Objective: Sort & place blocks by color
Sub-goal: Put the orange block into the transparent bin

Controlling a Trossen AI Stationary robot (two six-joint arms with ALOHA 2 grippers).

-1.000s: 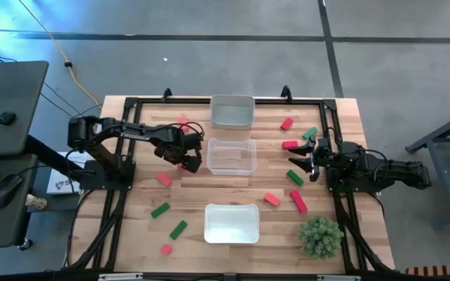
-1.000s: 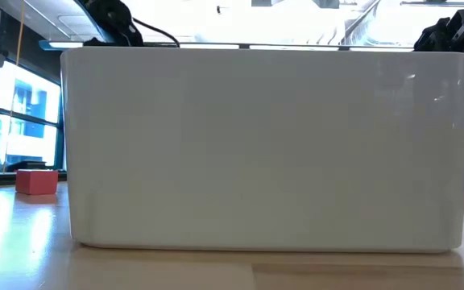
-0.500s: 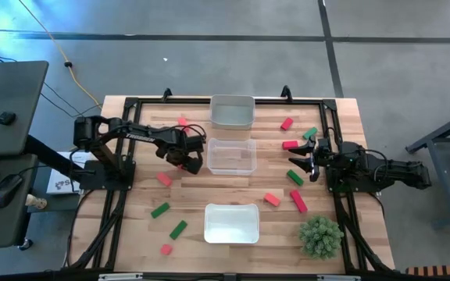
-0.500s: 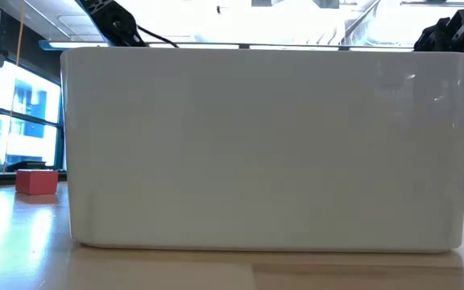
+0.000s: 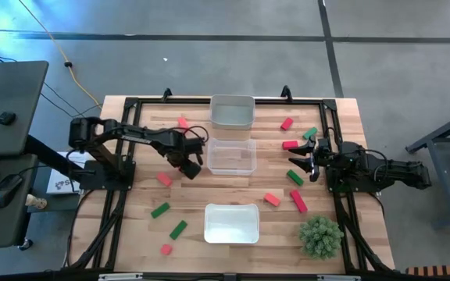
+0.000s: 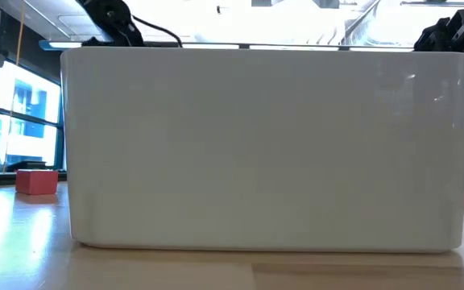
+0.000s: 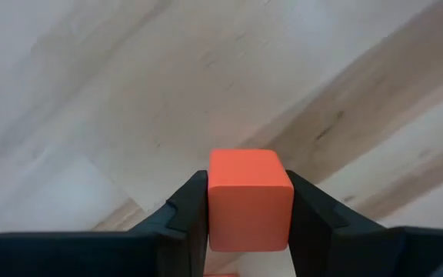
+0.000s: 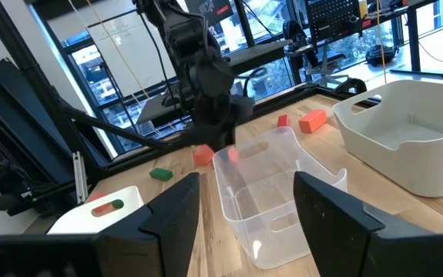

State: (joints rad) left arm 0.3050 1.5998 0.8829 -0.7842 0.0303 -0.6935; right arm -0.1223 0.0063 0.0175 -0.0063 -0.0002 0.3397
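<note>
Just left of the clear plastic middle tray [image 5: 231, 156], over the wooden tabletop [image 5: 131, 226]: left gripper [image 5: 190, 167], jaws clenched on one small orange-red rectangular block [image 7: 248, 198], which sits squarely between them, still down at table height. Step in hand, by judgement: grip made, release pending. Next move calls for releasing the block low down, beside the middle tray. Right gripper [image 5: 309, 159]: waiting at the right side, jaws apart, empty.
</note>
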